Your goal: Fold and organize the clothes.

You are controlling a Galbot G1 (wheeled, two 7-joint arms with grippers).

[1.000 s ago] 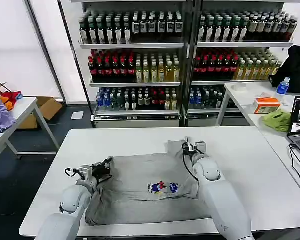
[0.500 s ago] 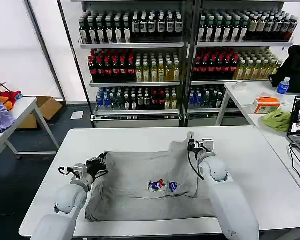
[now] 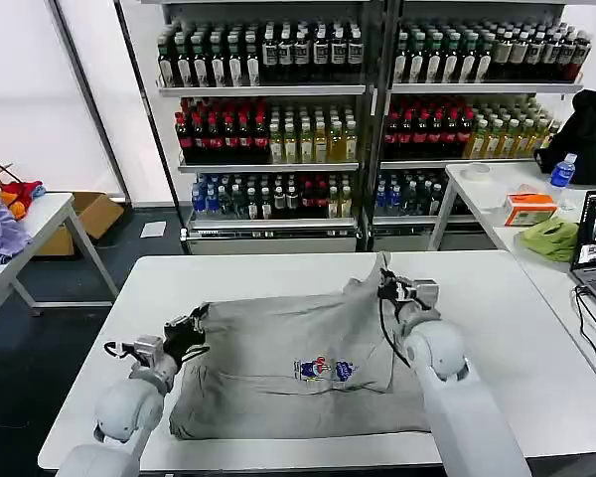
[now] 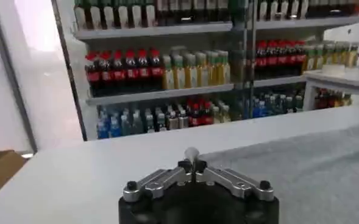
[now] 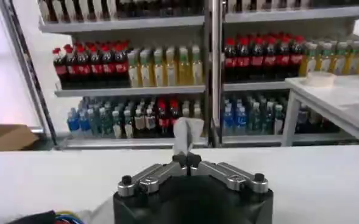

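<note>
Two pincers, left pincer (image 3: 192, 325) and right pincer (image 3: 384, 283), clamped on grey shirt (image 3: 288, 368).

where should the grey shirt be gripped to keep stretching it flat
At its two far corners, where it is already pinched: the left gripper shut on the left corner, the right gripper on the raised right one. The grey shirt lies flat elsewhere, so come in from each outer side.

No readable text

Small multicoloured print on grey shirt (image 3: 323, 371) and bottle labels on shelves (image 3: 268, 139) too small to read.
</note>
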